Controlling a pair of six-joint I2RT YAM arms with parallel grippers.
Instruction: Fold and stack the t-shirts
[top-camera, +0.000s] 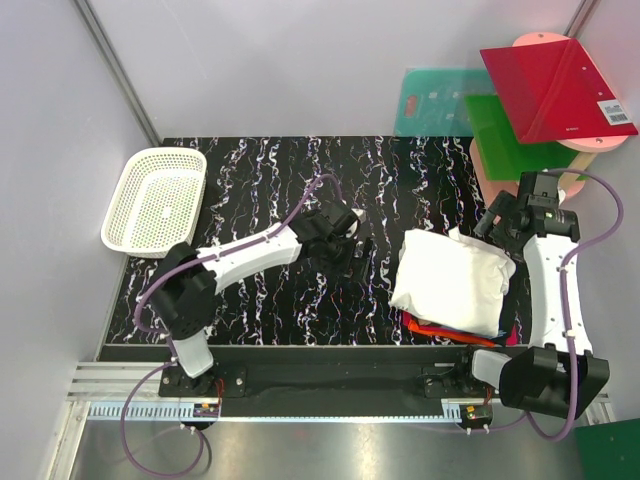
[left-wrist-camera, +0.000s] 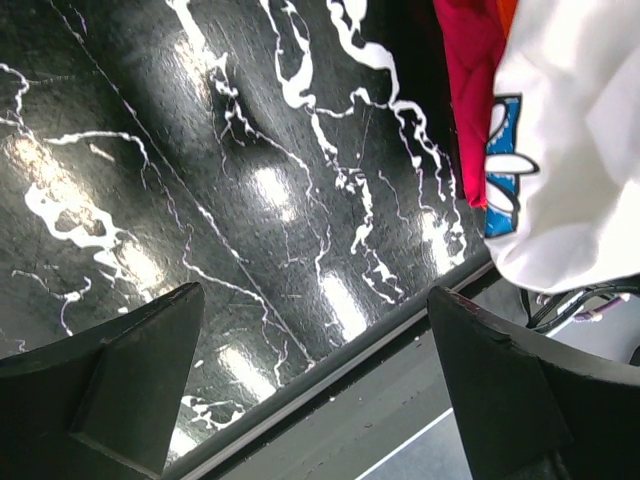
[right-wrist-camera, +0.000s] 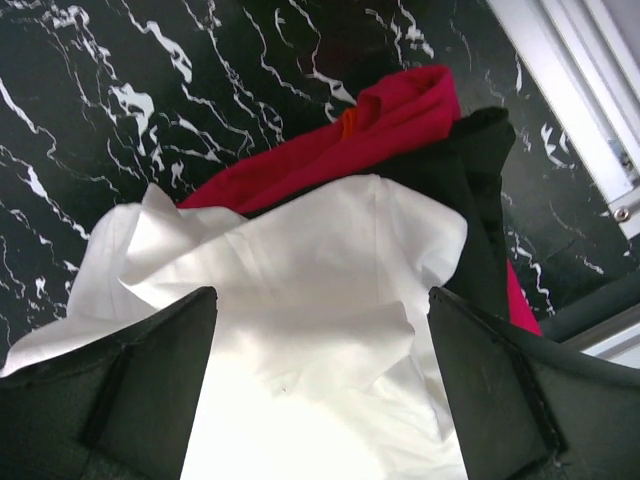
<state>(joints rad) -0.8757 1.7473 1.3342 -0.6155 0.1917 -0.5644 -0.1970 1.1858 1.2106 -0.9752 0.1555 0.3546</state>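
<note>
Left wrist: left gripper (left-wrist-camera: 315, 345) wide open, nothing held, over table (left-wrist-camera: 200, 150). Right gripper (right-wrist-camera: 320, 335) also wide, empty, above white t-shirt (right-wrist-camera: 300, 240).

A glossy black tabletop (top-camera: 260, 300) veined in white, its smooth face mirroring the lamps, is pictured with a white t-shirt (top-camera: 452, 280) of soft, matt, creased cloth, a red-orange t-shirt (right-wrist-camera: 330, 150) and a black t-shirt (right-wrist-camera: 485, 200) of equally dull fabric. A basket (top-camera: 155, 205) of white plastic mesh, shiny translucent plastic sheets (top-camera: 555, 85) in red and green, and a brushed metal rail (top-camera: 330, 410) are also shown. The fingers (left-wrist-camera: 130, 380) of the left gripper (left-wrist-camera: 315, 300) are seen in matt black plastic, faintly grainy.
</note>
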